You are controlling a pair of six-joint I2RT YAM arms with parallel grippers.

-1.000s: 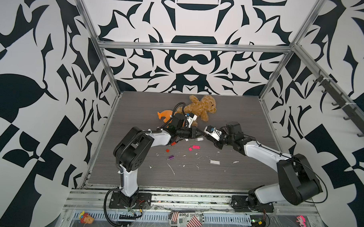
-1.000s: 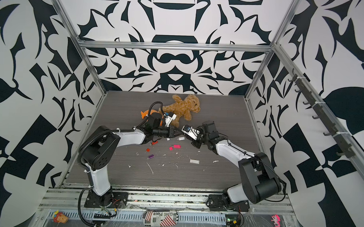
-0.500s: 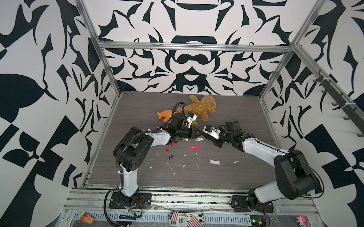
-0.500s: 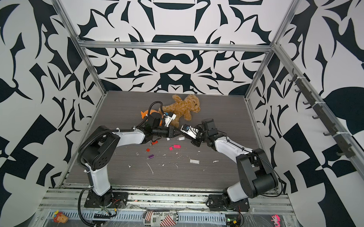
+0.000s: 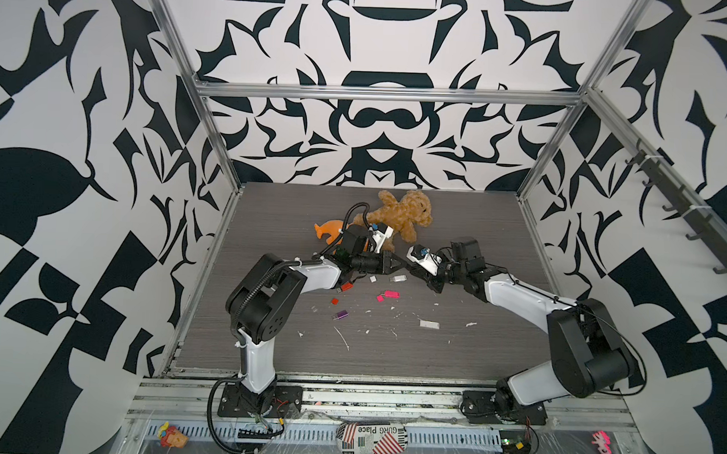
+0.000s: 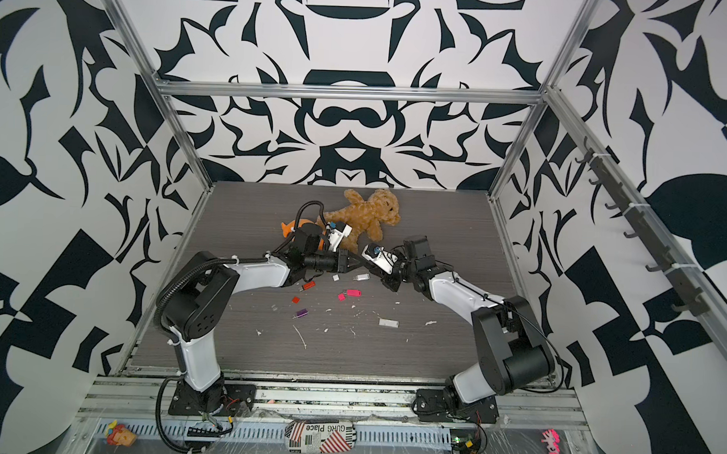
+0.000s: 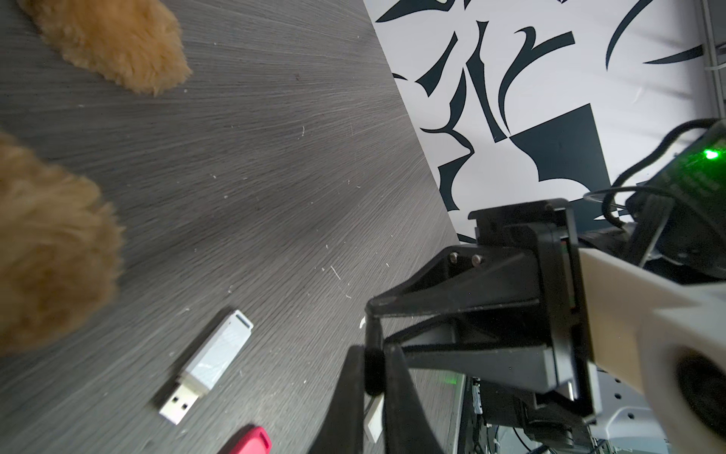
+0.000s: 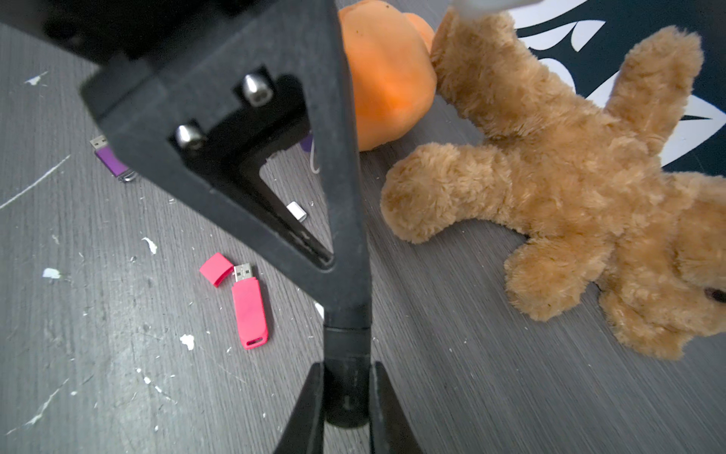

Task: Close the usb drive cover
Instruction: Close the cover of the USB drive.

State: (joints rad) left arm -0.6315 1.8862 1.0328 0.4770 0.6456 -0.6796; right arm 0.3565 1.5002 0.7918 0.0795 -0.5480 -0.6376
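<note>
USB drive (image 8: pixel 347 393), black, pinched between left gripper (image 7: pixel 373 355) and right gripper (image 8: pixel 347 369), "GURG Place" pouch (image 5: pixel 371 438)

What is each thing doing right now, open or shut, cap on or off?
left gripper: jaws shut on the black piece
right gripper: jaws shut on the black piece too
pink usb drive: cap off, plug bare
pink cap: loose beside that plug
white usb drive: uncapped, plug bare
white cap: lying loose
purple usb drive: plug bare
</note>
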